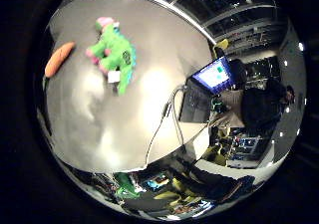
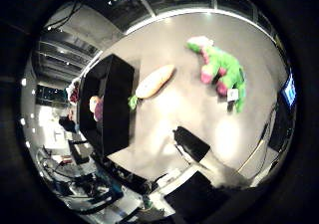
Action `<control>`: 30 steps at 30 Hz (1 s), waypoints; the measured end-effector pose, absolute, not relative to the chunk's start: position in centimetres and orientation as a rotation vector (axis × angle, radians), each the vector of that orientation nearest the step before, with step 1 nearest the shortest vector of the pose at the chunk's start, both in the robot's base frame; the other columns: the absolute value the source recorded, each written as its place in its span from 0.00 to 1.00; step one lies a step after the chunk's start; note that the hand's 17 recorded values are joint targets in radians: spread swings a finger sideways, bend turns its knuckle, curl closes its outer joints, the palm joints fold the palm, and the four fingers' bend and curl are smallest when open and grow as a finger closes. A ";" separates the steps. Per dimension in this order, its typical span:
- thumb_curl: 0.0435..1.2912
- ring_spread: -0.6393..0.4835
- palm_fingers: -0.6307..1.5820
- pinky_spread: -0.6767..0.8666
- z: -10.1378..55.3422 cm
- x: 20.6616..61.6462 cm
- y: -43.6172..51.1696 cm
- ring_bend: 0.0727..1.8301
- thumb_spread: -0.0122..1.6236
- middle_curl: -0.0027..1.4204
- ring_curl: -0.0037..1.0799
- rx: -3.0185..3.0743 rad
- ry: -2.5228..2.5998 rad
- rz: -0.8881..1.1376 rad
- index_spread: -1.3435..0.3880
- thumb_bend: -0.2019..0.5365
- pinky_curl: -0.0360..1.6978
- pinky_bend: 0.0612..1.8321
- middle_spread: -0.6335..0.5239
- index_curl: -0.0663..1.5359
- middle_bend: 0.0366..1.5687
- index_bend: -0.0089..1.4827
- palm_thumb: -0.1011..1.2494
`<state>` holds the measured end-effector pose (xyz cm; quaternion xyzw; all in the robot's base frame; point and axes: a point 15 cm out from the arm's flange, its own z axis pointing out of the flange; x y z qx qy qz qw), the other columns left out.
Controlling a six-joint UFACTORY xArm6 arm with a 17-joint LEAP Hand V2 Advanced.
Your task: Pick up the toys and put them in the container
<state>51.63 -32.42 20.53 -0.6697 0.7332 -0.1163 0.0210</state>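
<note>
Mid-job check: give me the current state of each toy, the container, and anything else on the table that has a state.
green plush dinosaur: lying on the table, not in the container
carrot toy: lying on the table beside the container, outside it
black container: on the table, open, something pink and pale already inside
laptop: lid open, screen lit
table: holds both toys, container and laptop

on the table [image 1: 124, 119] the plush dinosaur [image 2: 223, 72] lies apart from the carrot toy [image 2: 154, 81], whose leafy end sits just beside the container [image 2: 112, 107]. in the container rests what may be another toy [image 2: 94, 107]. a laptop [image 1: 212, 82] stands at the table's edge.
</note>
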 end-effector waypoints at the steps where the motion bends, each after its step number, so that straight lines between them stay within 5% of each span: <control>1: 0.26 0.73 0.29 0.69 20.2 52.1 -32.7 0.16 0.65 0.23 0.22 -2.076 2.274 -0.358 0.62 0.23 0.20 0.25 0.70 0.19 0.11 0.10 0.55; 8: 0.23 0.75 0.30 0.69 17.8 55.7 -36.0 0.17 0.65 0.24 0.23 -2.047 2.315 -0.329 0.64 0.22 0.19 0.24 0.71 0.19 0.13 0.10 0.48; 25: 0.19 0.72 0.42 0.67 8.5 57.3 -39.6 0.20 0.60 0.23 0.23 -2.038 2.329 -0.397 0.69 0.22 0.18 0.23 0.71 0.21 0.18 0.12 0.31; 30: 0.18 0.62 0.55 0.62 8.2 57.6 -39.2 0.32 0.59 0.24 0.25 -2.058 2.315 -0.392 0.66 0.23 0.16 0.22 0.63 0.21 0.22 0.12 0.25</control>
